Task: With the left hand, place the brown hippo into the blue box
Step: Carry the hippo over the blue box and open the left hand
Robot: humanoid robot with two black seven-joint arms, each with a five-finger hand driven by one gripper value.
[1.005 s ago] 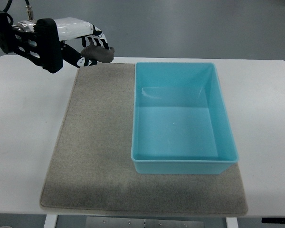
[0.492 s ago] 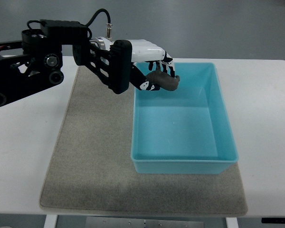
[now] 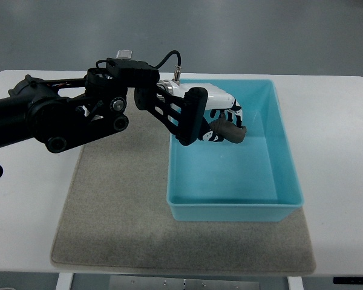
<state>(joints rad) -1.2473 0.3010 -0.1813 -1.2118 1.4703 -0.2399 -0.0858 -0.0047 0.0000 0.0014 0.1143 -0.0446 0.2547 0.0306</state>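
**Left hand with hippo over blue box**

Left hand (image 3: 221, 118) reaching in from the left, positioned above the far-left part of the blue box (image 3: 284, 157). Fingers (image 3: 235, 111) curled around the brown hippo (image 3: 228, 130), pinching it from the side. Hippo held clear of the box floor, inside the rim line. Box resting on the right side of a grey mat (image 3: 118, 205), mat lying on a white table (image 3: 24, 175). Black arm (image 3: 60, 118) crossing the mat's far-left corner.
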